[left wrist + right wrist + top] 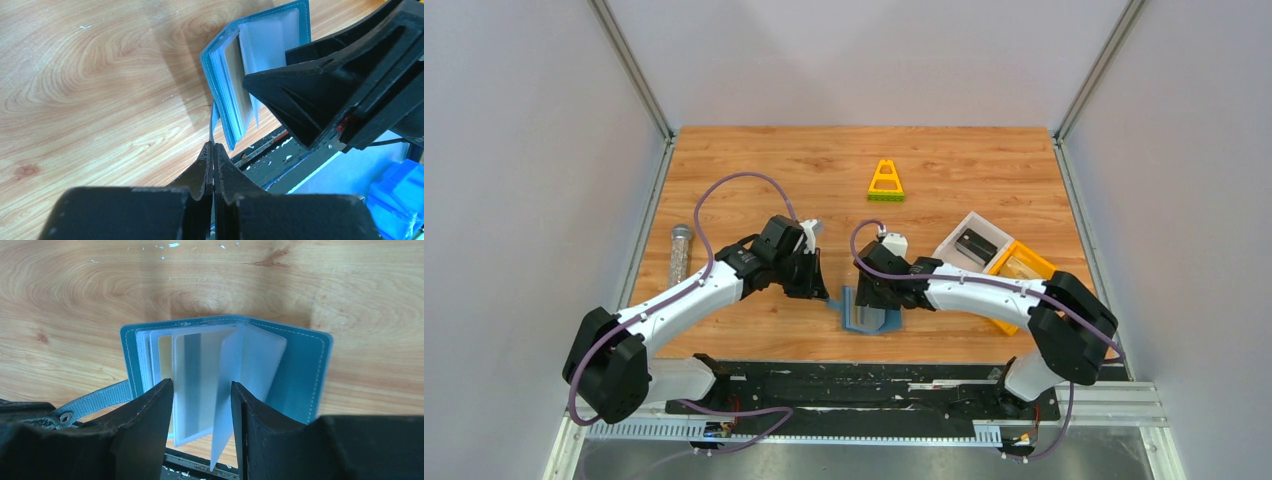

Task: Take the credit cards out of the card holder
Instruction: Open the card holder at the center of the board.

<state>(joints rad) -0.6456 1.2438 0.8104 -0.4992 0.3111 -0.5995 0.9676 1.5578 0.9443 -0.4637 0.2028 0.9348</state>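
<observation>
- Seen from above, the card holder (864, 318) lies at the near middle of the tabletop (774, 170). The right gripper over it covers its far right part, but its left and near blue edges show.
- The left gripper (213, 146) is pressed together, pinching the holder's thin tab (214, 120). Its wrist view does not show where the tab joins the cover.
- The right gripper (201, 385) is spread, with one finger on each side of a clear sleeve (197, 365). Whether the pads touch the sleeve cannot be told, and its near end shows between the fingers.
- The holder is open, its sleeves fanned out.
- A tan card (165, 360) sits in a sleeve on the tab's side, showing only as a narrow strip.
- A grey band shows through the middle sleeve, too faint to say whether it is a card.
- To the right, a white bin (944, 245) holds a dark thing (976, 245) whose markings are too small to read.
- The yellow bin (1036, 262) beside it is partly under the right arm.
- A yellow frame (885, 181) stands far back.
- A tube (680, 252) lies at the left edge, its contents unclear.
</observation>
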